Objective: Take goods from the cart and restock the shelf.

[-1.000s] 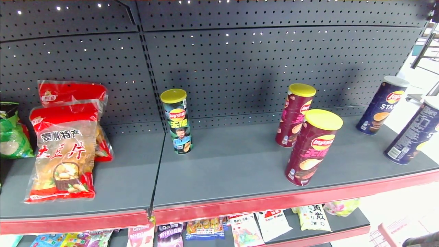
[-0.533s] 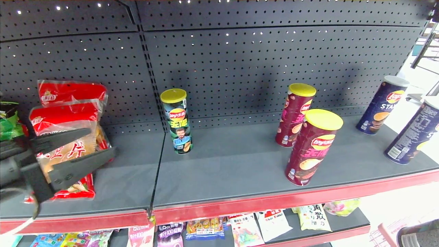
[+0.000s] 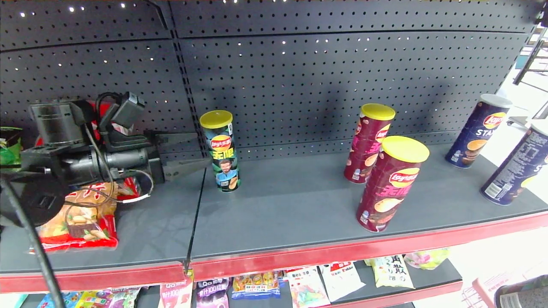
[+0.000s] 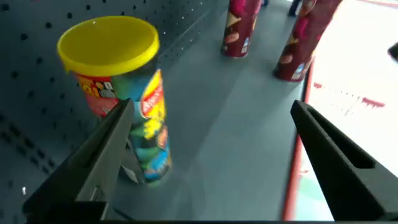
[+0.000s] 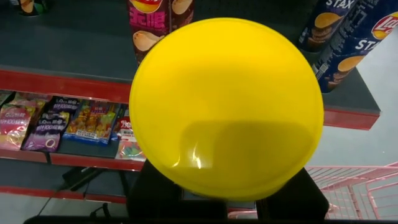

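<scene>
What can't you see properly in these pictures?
- Head view: the left arm covers much of the red snack bags.
- Head view: the picture's right edge cuts off part of the blue can.
- Right wrist view: the yellow-lidded can shows only its lid, which hides its body.

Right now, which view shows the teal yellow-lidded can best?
Head view: the teal can is whole, upright at the back of the shelf. Left wrist view has it close, but a finger of the open left gripper covers its lower side. Right wrist view faces the lid of a second can instead.
</scene>
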